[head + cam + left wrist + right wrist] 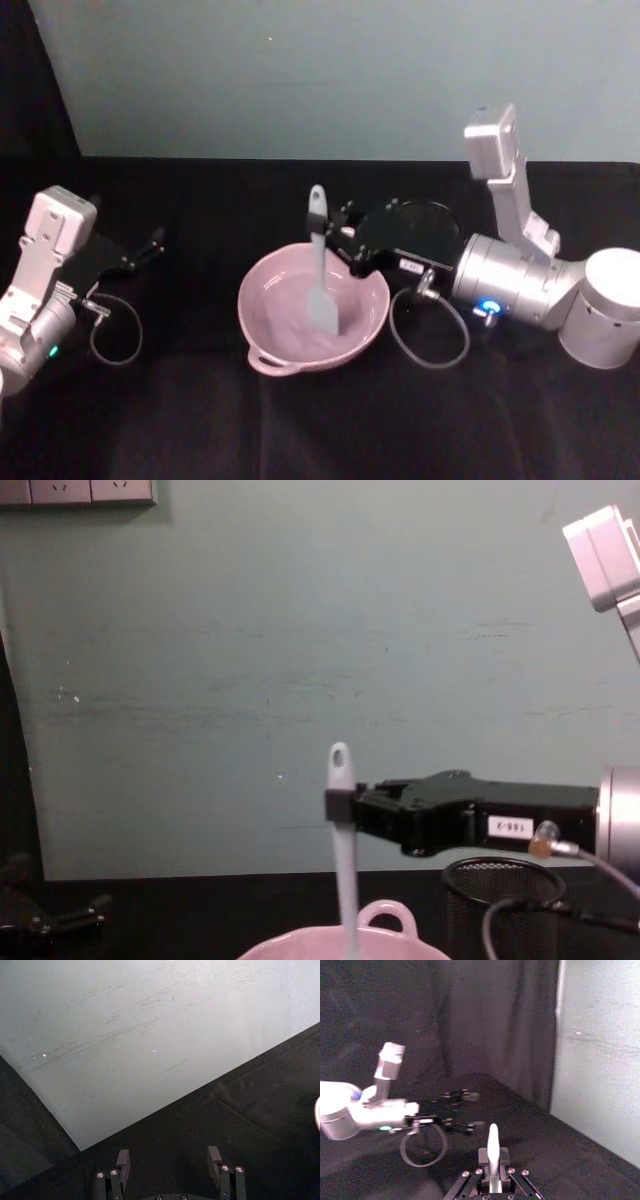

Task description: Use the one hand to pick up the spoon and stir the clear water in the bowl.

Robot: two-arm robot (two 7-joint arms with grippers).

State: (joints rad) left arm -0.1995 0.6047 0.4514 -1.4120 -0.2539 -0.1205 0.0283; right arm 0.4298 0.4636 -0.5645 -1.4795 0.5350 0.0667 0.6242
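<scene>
The black blocky right gripper [340, 807] clenches its fingers on the long slim white plastic spoon [346, 880] near its holed end. Below them, its head sits inside the wide pale pink bowl [270, 300]. The small black left gripper [169, 1157] sits well apart, fingers released.

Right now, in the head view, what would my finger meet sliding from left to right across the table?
The left gripper, parked with jaws open → pink bowl → right arm's silver wrist. Left out: the spoon and the right gripper, jaws shut on it, since both sit over the bowl.
</scene>
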